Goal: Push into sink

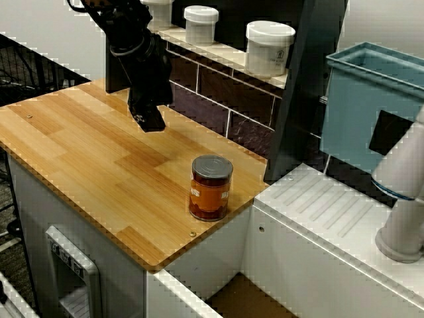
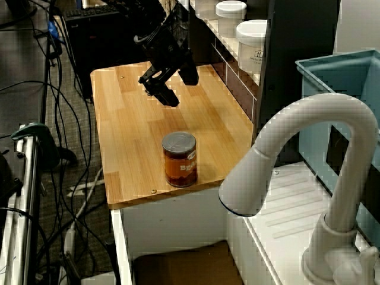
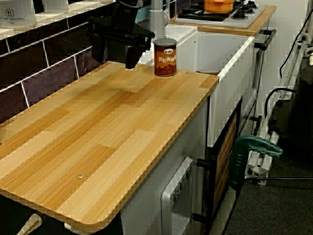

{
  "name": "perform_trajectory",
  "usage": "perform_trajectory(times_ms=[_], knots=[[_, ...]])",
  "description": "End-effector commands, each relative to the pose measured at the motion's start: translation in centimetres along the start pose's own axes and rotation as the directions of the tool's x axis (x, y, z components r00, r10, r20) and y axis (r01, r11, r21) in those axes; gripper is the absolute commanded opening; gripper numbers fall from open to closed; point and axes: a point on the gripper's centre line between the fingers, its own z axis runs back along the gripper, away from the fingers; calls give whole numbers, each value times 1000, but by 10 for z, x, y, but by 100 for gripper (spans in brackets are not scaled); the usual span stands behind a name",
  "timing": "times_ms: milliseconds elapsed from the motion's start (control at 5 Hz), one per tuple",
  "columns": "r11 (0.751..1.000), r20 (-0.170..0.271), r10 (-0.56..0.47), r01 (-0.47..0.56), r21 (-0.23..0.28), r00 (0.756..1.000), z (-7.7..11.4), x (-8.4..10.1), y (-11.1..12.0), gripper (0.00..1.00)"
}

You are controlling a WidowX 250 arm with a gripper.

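The can [image 1: 211,187] stands upright near the counter [image 1: 86,152] corner, close to the edge above the sink [image 2: 178,267]. The gripper [image 2: 169,86] hovers well behind it, holding nothing; its fingers seem apart, though the view is poor. To push well, lower behind the can, contact it low, and drive straight toward the sink edge. Open board lies between; the faucet [image 2: 309,154] stands off to the side.
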Motion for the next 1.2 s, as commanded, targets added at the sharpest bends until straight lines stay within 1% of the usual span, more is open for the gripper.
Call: perform_trajectory(times_ms=[0, 200, 400, 600, 800, 1000], knots=[[995, 64, -92, 89, 47, 994, 7, 26, 8, 100], [990, 100, -143, 140, 33, 985, 21, 41, -1, 100], [994, 125, -112, 113, -7, 986, 36, 52, -10, 100], [994, 121, -97, 101, -33, 988, 38, 55, -16, 100], [990, 102, -124, 130, -62, 987, 25, 49, -23, 100], [972, 103, -188, 200, -121, 977, 13, 43, -33, 100]])
